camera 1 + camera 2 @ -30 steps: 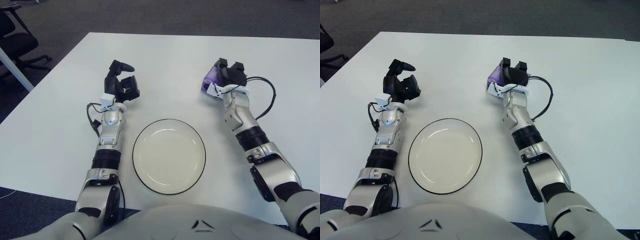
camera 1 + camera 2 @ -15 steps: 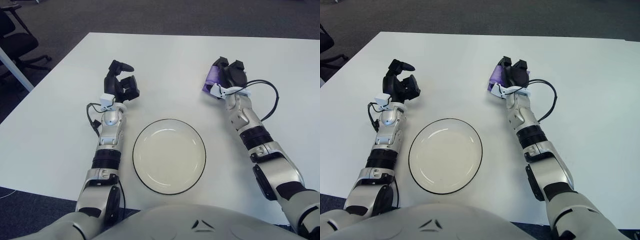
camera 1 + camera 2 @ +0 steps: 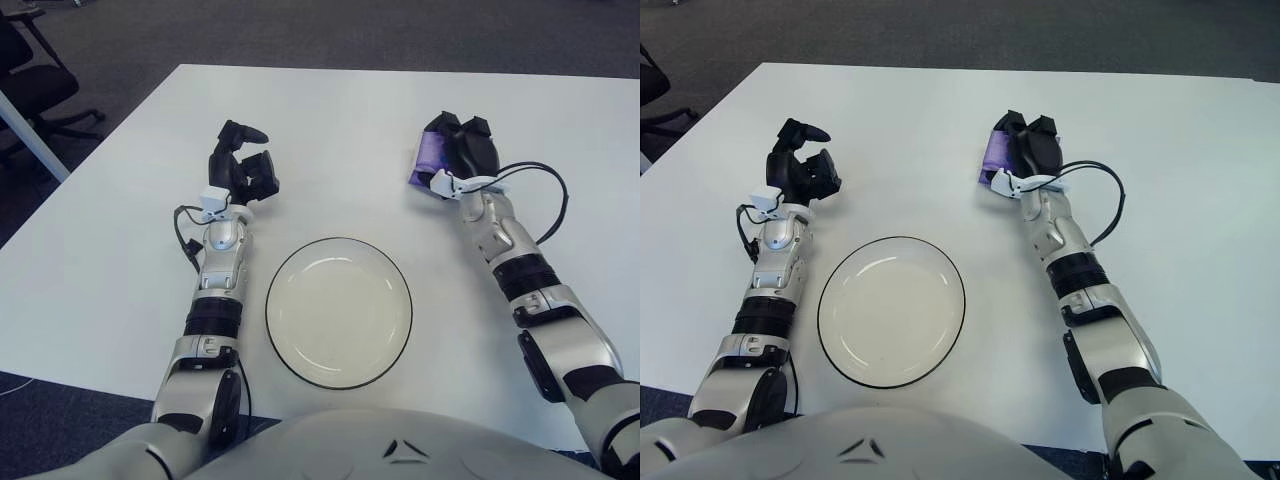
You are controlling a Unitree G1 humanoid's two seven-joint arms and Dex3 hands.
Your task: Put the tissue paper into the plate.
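Note:
A purple tissue paper pack (image 3: 428,158) lies on the white table (image 3: 330,130) at the far right. My right hand (image 3: 462,140) sits on top of it, black fingers curled over its right side, so only the pack's left part shows. The white plate (image 3: 338,241) with a dark rim is empty, near the front middle, left of and nearer than the pack. My left hand (image 3: 245,160) shows to the upper left of the plate, fingers loosely spread, holding nothing.
A black office chair (image 3: 30,80) stands off the table's far left corner. A black cable (image 3: 555,195) loops out from my right wrist. The table's left edge runs diagonally past my left arm.
My right forearm has swung to the right and the hand has turned over the purple pack, which has shifted slightly right. The left arm and the plate have not moved.

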